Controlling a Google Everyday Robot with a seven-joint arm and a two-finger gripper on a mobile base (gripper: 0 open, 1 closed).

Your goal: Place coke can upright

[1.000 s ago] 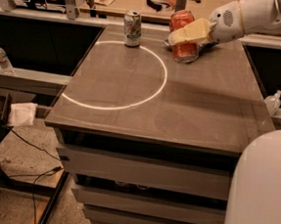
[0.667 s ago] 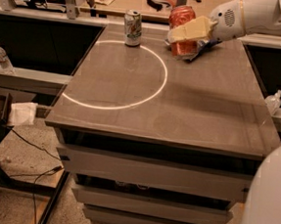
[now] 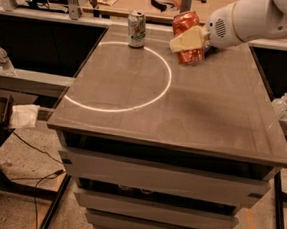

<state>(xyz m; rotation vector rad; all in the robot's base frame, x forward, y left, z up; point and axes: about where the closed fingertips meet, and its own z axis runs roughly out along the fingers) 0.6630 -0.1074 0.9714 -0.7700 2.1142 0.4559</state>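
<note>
The red coke can (image 3: pixel 189 38) is near the back right of the grey table (image 3: pixel 183 115), held nearly upright with a slight tilt. My gripper (image 3: pixel 190 39) reaches in from the right on a white arm and is shut on the can, a cream fingertip (image 3: pixel 186 39) across its front. I cannot tell if the can's base touches the tabletop.
A white-and-green soda can (image 3: pixel 136 29) stands upright at the back of the table, on the edge of a white circle (image 3: pixel 117 76) marked on the top. Desks with clutter stand behind. A plastic bottle (image 3: pixel 3 59) sits on a ledge at the left.
The gripper has kept the coke can at a similar slight tilt, staying at the back right of the table. The view has not shifted.
</note>
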